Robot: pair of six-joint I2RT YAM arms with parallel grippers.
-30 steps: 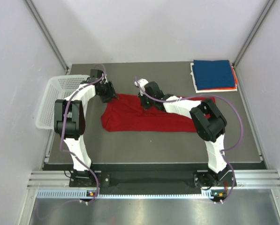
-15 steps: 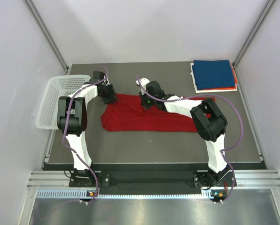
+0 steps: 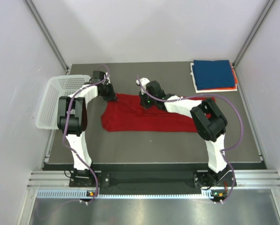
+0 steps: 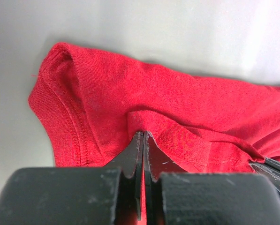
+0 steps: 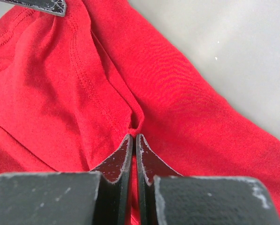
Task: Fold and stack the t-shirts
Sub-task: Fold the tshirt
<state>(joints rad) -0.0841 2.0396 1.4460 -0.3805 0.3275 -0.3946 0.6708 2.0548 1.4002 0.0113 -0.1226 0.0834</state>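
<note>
A large bright red t-shirt (image 3: 144, 119) lies spread in a wide band across the middle of the dark table. My left gripper (image 3: 112, 97) is at its far left corner, jaws shut on a pinched fold of the red t-shirt (image 4: 130, 93) beside a stitched hem. My right gripper (image 3: 143, 101) is at the shirt's far edge near the middle, shut on a ridge of the red t-shirt (image 5: 107, 84). A folded dark blue t-shirt (image 3: 214, 74) tops a stack at the back right, with an orange t-shirt (image 3: 234, 80) and a white t-shirt (image 3: 194, 80) showing under it.
A white mesh plastic basket (image 3: 53, 101) hangs off the table's left edge, close to my left arm. Grey walls with metal posts close in the back and sides. The table's front edge (image 3: 149, 164) runs ahead of both arm bases.
My left gripper has moved slightly right onto the shirt's corner and closed from open to shut on the cloth. The right gripper has stayed shut in place.
</note>
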